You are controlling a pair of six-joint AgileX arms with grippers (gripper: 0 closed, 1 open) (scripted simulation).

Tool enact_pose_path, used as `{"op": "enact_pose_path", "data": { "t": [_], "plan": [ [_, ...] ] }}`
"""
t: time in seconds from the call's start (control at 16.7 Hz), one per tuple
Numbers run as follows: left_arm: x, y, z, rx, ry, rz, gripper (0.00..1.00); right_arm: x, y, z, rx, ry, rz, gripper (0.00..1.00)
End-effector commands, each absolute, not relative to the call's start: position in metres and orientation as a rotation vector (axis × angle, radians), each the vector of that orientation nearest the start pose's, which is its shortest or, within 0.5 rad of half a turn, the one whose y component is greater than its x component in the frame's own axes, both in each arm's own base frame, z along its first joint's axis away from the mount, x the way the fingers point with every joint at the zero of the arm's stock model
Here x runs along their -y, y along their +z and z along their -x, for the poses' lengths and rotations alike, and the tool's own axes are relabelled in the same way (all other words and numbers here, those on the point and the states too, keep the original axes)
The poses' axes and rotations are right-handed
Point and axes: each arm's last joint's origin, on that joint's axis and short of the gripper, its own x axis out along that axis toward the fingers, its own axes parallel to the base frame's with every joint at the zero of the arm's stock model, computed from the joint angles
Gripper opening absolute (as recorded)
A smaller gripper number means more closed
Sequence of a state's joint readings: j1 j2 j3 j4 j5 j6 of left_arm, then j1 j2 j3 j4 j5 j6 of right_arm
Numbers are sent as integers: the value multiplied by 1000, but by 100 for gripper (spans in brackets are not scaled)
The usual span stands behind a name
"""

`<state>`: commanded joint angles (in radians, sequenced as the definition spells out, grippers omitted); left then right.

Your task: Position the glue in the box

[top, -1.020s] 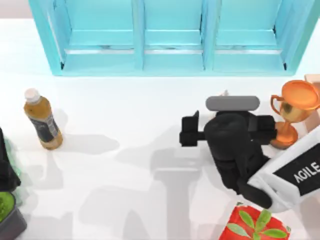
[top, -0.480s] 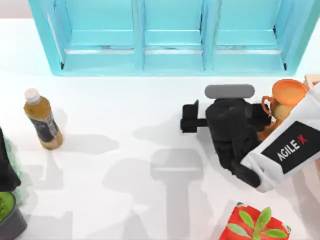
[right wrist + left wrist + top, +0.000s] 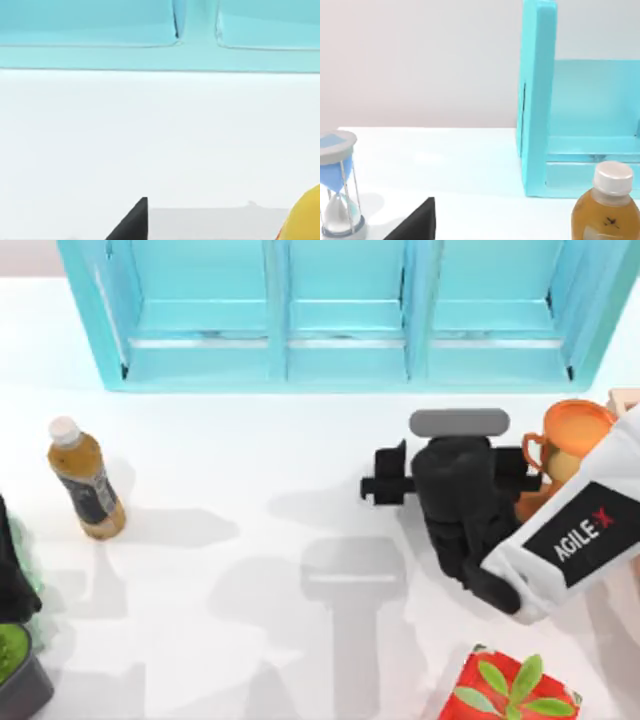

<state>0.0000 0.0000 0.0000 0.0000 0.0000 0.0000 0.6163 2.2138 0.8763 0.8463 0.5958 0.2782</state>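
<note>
At the table's back edge: teal cabinet (image 3: 345, 315), largest. Right arm (image 3: 570, 540) over the right side, its right gripper (image 3: 455, 455) beside the trophy (image 3: 570, 445); finger state cannot be told. Box (image 3: 625, 400): a corner at the right edge. Glue (image 3: 305, 220): a yellow sliver close under the right wrist; orientation and long axis hidden. Judged light, smooth, squeezable; best taken mid-body. Left arm (image 3: 12, 575) parked far left.

A rendered simulation tabletop, not a real room: a plain white table (image 3: 250, 450) with flat, even lighting and a blank pale wall behind. A turquoise cabinet (image 3: 345, 315) lines the far edge. Unrelated props sit scattered about: a brown drink bottle (image 3: 85, 480), an orange trophy (image 3: 575, 435), a red box with green leaves (image 3: 510, 687), a blue hourglass (image 3: 337, 185).
</note>
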Motion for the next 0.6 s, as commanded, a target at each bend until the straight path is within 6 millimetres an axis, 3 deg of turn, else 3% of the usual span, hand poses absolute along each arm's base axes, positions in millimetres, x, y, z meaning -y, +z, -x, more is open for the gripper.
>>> {"op": "enact_pose_path", "data": {
  "t": [0.48, 0.6],
  "plan": [
    [1, 160, -106, 0, 0, 0, 100, -208, 42, -320, -398, -14, 14, 2],
    [1, 160, -106, 0, 0, 0, 100, -208, 42, -320, -398, -14, 14, 0]
  ]
}}
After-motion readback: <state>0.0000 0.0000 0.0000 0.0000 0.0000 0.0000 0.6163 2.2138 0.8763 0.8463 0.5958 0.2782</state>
